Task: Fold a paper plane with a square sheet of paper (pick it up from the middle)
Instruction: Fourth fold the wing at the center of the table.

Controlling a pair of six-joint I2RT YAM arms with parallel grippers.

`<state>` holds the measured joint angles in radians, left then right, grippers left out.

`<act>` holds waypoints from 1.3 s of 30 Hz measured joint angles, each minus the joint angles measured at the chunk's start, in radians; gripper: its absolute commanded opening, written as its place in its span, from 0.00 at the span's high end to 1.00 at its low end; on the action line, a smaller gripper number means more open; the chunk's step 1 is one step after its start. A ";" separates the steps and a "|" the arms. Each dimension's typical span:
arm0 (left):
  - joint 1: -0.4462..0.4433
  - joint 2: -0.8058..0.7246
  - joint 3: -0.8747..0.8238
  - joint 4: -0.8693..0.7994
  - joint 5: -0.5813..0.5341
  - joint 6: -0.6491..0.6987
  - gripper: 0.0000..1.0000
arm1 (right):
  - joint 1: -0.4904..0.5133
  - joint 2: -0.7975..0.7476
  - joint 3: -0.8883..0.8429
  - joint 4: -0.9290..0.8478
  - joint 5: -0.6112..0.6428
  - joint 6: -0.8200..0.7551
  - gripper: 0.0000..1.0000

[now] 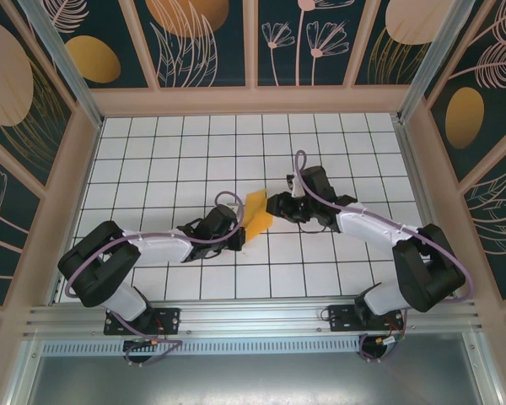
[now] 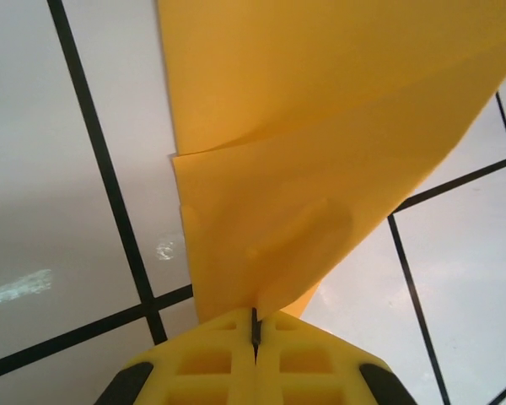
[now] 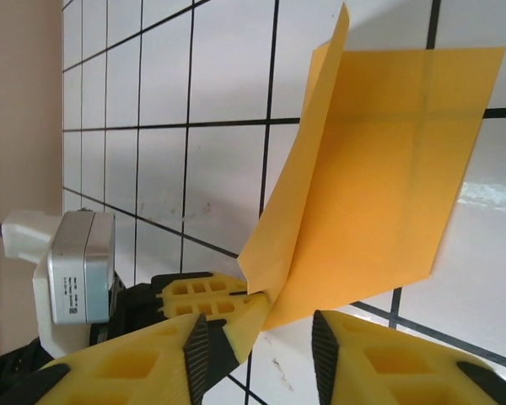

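paper [image 1: 255,211] held up mid-fold: left gripper [image 1: 234,229] clamped, right gripper [image 1: 280,205] open

step, as we judge it: an early fold. the paper is already doubled, with two layers meeting at a crease. it stands up off the table [image 1: 152,152] near the middle, between the two grippers. we see no dart shape yet, so most of the folding is left to do.

left fingers [image 2: 304,354] are pressed together on the paper's lower edge, and the sheet rises straight out of their seam. right fingers [image 3: 379,363] stand apart. the paper's bottom corner sits beyond the gap between them, pinched by the left gripper.

next move, our judgement: the right gripper must close on a free edge or press the flap over while the left holds firm. thin paper may buckle or slip.

views:
- top view gives the layout of both arms, but the jaws are too small to read.
- left wrist view shows the clamp and the overlap of the layers.
- right wrist view shows the flap standing open at an angle.
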<state>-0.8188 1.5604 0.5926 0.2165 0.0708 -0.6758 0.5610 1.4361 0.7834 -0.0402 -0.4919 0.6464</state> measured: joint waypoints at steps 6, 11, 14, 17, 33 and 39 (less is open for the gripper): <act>0.023 -0.001 -0.050 0.094 0.072 -0.043 0.99 | 0.036 0.080 0.012 0.007 -0.034 -0.013 0.77; 0.036 -0.018 -0.088 0.146 0.095 -0.079 0.99 | 0.045 0.145 0.049 0.013 -0.060 -0.016 0.82; 0.042 -0.023 -0.102 0.163 0.106 -0.095 0.99 | 0.054 0.190 0.087 0.015 -0.072 -0.019 0.82; 0.042 -0.023 -0.108 0.177 0.108 -0.105 0.99 | 0.066 0.236 0.125 0.020 -0.085 -0.021 0.84; 0.042 -0.036 -0.130 0.193 0.109 -0.131 0.92 | 0.073 0.360 0.211 0.027 -0.062 -0.020 0.83; 0.042 -0.039 -0.133 0.195 0.111 -0.156 0.81 | 0.074 0.360 0.211 0.027 -0.055 -0.020 0.83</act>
<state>-0.7769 1.5215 0.4595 0.4114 0.1822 -0.8318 0.6350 1.7962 0.9947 -0.0128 -0.5472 0.6262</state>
